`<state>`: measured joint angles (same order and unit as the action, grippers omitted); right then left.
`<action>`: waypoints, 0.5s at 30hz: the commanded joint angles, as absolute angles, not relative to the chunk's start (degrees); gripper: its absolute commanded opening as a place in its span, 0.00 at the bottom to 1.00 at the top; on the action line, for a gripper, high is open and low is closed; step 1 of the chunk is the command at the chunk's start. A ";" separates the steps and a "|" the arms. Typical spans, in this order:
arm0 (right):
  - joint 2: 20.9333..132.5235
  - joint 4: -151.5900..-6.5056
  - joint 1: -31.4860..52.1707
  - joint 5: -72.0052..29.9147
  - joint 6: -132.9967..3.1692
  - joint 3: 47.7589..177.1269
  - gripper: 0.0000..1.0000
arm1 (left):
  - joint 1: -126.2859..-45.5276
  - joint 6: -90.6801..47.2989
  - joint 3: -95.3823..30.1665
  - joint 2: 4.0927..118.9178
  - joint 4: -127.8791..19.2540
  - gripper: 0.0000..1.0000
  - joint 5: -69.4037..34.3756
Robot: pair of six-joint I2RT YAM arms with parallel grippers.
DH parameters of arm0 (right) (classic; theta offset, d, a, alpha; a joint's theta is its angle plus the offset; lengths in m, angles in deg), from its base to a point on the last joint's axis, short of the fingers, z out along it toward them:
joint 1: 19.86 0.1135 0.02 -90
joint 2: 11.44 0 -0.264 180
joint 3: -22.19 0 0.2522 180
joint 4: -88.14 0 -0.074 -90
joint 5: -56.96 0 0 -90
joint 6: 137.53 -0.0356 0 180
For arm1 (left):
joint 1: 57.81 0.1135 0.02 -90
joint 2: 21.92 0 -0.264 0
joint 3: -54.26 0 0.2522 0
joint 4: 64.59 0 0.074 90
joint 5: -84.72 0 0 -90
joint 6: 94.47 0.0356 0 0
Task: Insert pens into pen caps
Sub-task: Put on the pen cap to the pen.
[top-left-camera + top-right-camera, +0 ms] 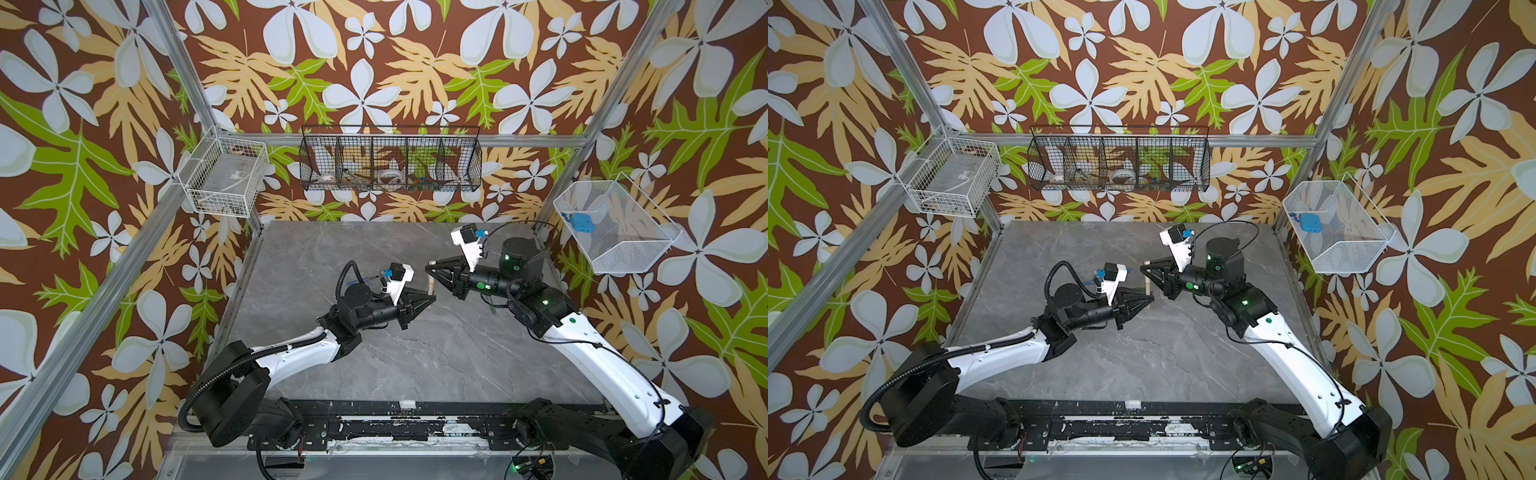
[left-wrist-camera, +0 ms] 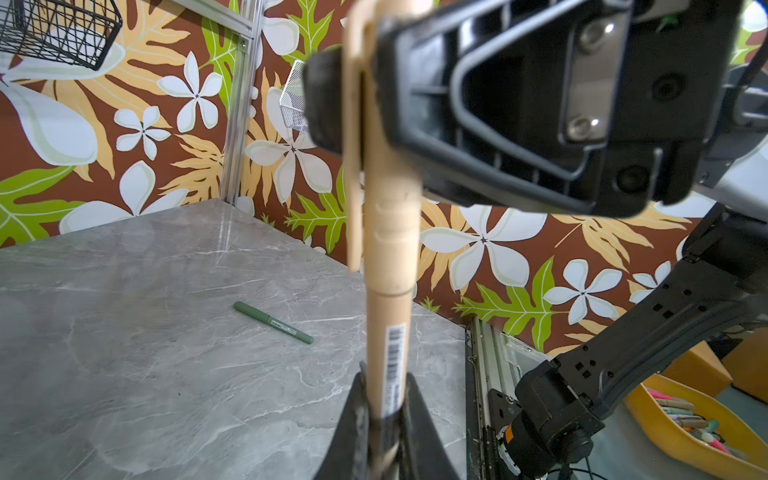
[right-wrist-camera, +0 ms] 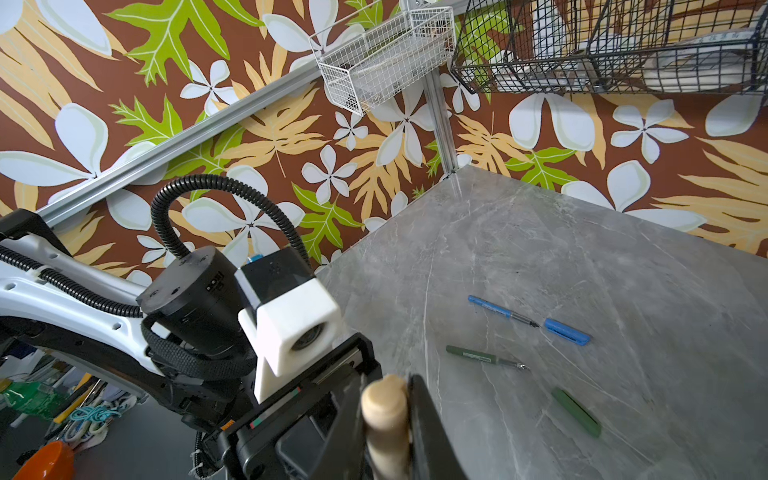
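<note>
The tan pen [image 2: 384, 353] hung above the middle of the table [image 2: 124, 332], and the left gripper [image 2: 384, 384] pinched its barcoded barrel between its fingers. The tan cap [image 2: 390, 232] sat over the pen's far end, and I read the right gripper [image 3: 386, 399] as clamped on that cap. In both top views the arms reached inward from the near edge. Their grippers were nose to nose, with the pen spanning the gap between them. The left wrist view gave me what looked like a capped green pen [image 2: 272, 322] lying flat. Only the right wrist view showed a blue pen [image 3: 503, 311] with the blue cap [image 3: 567, 331] just off its tip. It also showed a bare green pen [image 3: 484, 356] near a green cap [image 3: 575, 411].
</note>
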<state>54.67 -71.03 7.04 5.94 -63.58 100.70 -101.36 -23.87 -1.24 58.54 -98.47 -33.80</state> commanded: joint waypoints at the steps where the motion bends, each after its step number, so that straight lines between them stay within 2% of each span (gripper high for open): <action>1: 54.91 -69.90 7.21 8.83 -63.90 101.01 0.09 | -101.40 -23.06 -2.34 58.26 -100.14 0.00 -33.55; 3: 55.00 -69.02 7.21 8.98 -63.64 100.74 0.01 | -101.34 -22.36 -3.33 58.00 -99.73 0.00 -33.19; 4: 54.97 -68.72 7.24 9.22 -63.70 100.52 0.00 | -101.40 -21.97 -3.93 57.90 -99.29 0.00 -32.86; 10: 54.84 -66.62 7.23 11.99 -62.76 97.33 0.00 | -99.49 -22.10 -9.41 57.61 -96.60 0.00 -27.86; 15: 53.92 -64.41 7.29 10.37 -60.19 93.87 0.00 | -93.45 -33.13 -11.00 59.09 -110.77 0.00 -33.81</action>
